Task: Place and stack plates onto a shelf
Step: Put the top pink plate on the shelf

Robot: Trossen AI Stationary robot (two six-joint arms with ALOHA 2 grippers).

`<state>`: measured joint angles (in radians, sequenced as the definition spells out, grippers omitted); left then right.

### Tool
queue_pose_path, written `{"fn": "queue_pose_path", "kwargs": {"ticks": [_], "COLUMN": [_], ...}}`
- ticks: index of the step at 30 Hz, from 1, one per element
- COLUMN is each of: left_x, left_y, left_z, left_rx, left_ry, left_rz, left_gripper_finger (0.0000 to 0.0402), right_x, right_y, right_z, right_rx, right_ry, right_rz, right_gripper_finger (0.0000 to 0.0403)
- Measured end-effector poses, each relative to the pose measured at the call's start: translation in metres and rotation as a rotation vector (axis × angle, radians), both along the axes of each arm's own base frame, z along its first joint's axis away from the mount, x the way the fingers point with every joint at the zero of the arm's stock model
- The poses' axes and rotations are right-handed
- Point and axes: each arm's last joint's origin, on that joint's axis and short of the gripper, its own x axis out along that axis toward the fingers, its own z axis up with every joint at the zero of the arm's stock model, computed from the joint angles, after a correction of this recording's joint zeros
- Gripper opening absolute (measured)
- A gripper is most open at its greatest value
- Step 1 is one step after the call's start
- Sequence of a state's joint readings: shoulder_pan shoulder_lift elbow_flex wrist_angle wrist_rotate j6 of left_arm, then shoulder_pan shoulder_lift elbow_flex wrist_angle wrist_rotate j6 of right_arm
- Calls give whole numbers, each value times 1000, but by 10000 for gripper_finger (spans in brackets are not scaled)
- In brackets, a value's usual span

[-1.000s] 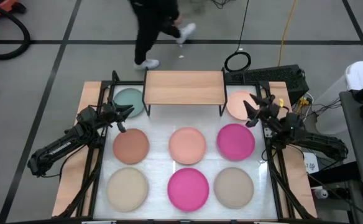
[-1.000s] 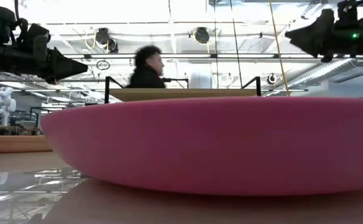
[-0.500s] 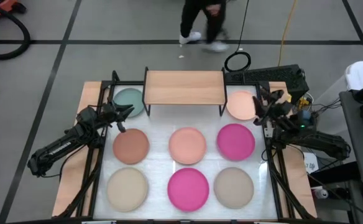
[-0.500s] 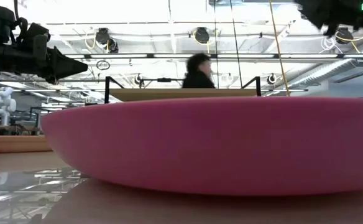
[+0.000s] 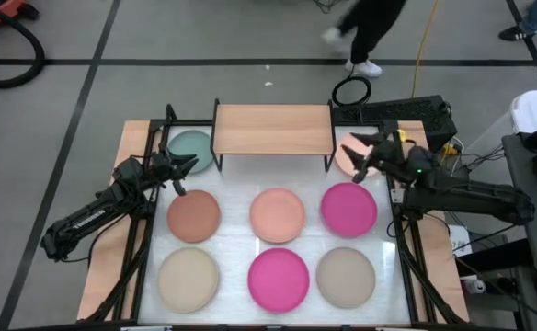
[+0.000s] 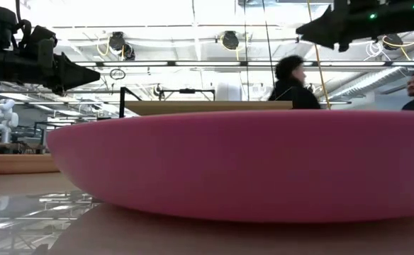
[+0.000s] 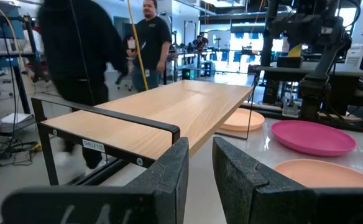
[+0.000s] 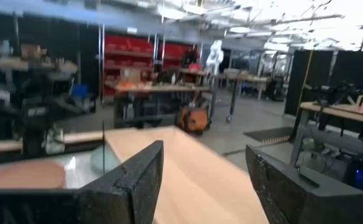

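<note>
Eight plates lie flat on the white table (image 5: pixel 236 198). In the far row are a teal one (image 5: pixel 192 147) and a peach one (image 5: pixel 344 158), either side of the shelf (image 5: pixel 273 129). Brown (image 5: pixel 193 215), peach-pink (image 5: pixel 278 214) and magenta (image 5: pixel 348 208) sit in the middle row. Beige (image 5: pixel 188 279), magenta (image 5: pixel 279 278) and beige (image 5: pixel 346 275) sit in the near row. My right gripper (image 5: pixel 356 158) hovers open above the peach plate, fingers (image 8: pixel 128 183) pointing at the shelf top (image 8: pixel 194 168). My left gripper (image 5: pixel 188 170) waits between the teal and brown plates, with a narrow gap (image 7: pixel 200 162) between its fingers.
The shelf stands on thin black legs (image 7: pixel 41 134) at the table's far edge, its wooden top bare. A black frame (image 5: pixel 142 230) runs along both table sides. People walk and stand in the room beyond (image 6: pixel 290 85). Cables and equipment (image 5: pixel 406 112) lie past the far right corner.
My right gripper first drew back toward the table's right and rose. It then swung left toward the shelf's right end, over the peach plate, staying open. A person crossed behind the table from left to right. The plates stayed put.
</note>
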<state>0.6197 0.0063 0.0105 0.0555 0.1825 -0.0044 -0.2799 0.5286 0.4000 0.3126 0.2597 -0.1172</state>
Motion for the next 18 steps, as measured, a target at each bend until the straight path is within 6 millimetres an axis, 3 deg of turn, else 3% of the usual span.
{"fn": "queue_pose_path", "kwargs": {"ticks": [8,18], "left_x": [0,0], "left_y": [0,0], "left_z": [0,0], "left_rx": [0,0], "left_ry": [0,0], "left_rz": [0,0], "left_gripper_finger": [76,76], "right_x": [15,18], "right_y": [-4,-5], "right_z": [-11,-14], "right_rx": [23,26], "right_ry": [83,102], "right_rz": [1,3], "right_gripper_finger": [210,210]}}
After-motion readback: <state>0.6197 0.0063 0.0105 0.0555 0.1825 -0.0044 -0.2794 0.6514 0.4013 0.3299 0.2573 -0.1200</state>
